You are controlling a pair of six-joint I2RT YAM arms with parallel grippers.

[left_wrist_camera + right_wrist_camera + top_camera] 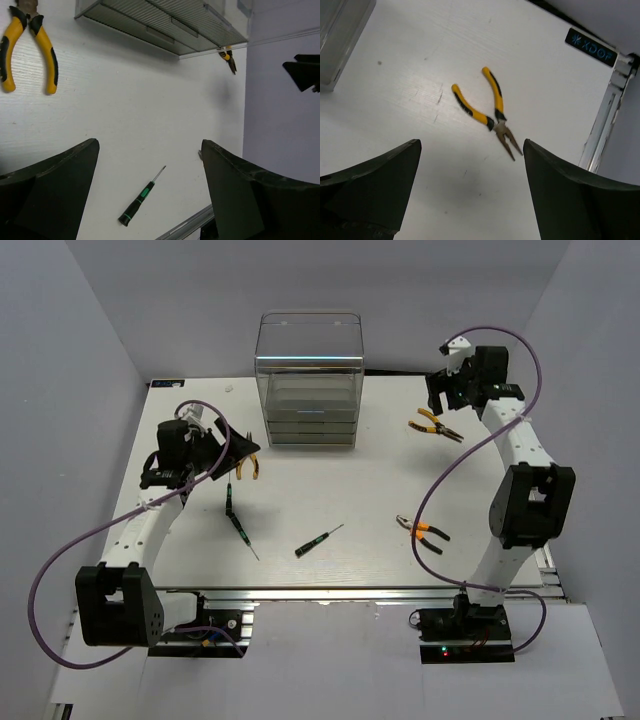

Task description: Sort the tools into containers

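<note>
The containers are the shallow drawers of a clear smoky-grey box [308,380] at the back centre of the table; its base [165,25] shows in the left wrist view. My left gripper [222,452] hangs open and empty over the left side, beside yellow-and-black pliers [247,466] [27,50]. In its wrist view my left gripper [150,145] frames a black-green screwdriver [141,196] [318,540] that lies farther off. My right gripper [445,395] [471,145] stands open and empty just behind a second pair of pliers [435,425] [487,107].
A third pair of pliers [423,531] lies at the front right. Two more screwdrivers [229,496] [242,530] lie end to end at the front left. The table's metal rail [602,125] runs along the front edge, and grey walls close in the sides.
</note>
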